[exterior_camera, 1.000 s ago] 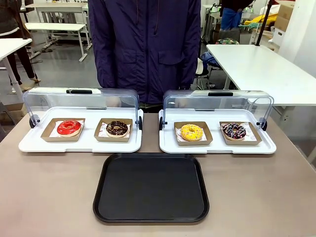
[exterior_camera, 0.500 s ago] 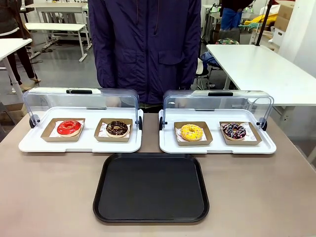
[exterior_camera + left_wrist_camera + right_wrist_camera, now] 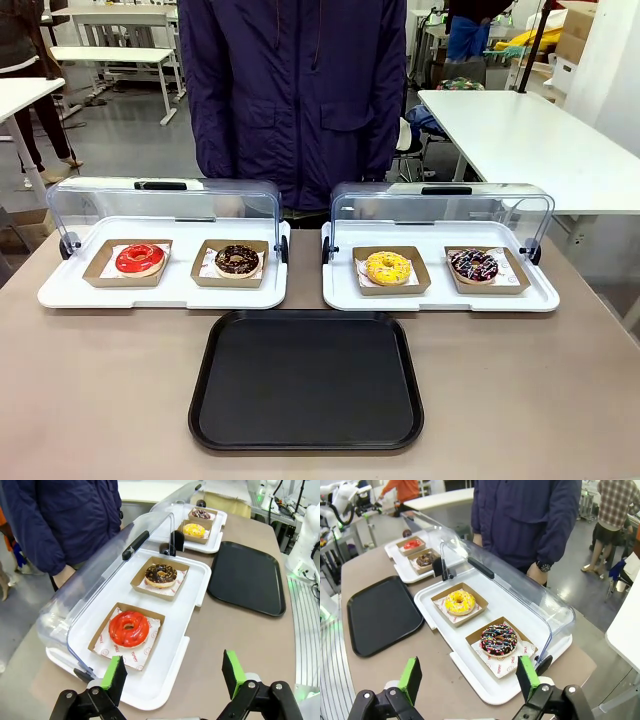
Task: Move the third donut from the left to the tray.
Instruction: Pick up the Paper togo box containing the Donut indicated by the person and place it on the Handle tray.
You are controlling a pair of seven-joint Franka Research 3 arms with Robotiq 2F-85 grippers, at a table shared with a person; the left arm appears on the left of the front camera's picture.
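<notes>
The third donut from the left [image 3: 388, 267] has yellow icing with sprinkles and sits in a brown cardboard holder on the right white tray; I also see this donut [image 3: 460, 602] in the right wrist view and, far off, the same donut [image 3: 194, 530] in the left wrist view. The black tray [image 3: 306, 380] lies bare on the near middle of the table, seen as the tray [image 3: 381, 614] and the tray [image 3: 247, 576] from the wrists. My left gripper [image 3: 173, 675] is open above the table's left end. My right gripper [image 3: 468, 677] is open above the right end.
A red donut [image 3: 139, 259] and a chocolate donut [image 3: 237, 260] rest on the left white tray [image 3: 165, 290]. A dark sprinkled donut [image 3: 473, 265] shares the right white tray [image 3: 440, 298]. Both clear lids stand raised. A person in a dark jacket [image 3: 295, 95] stands at the far edge.
</notes>
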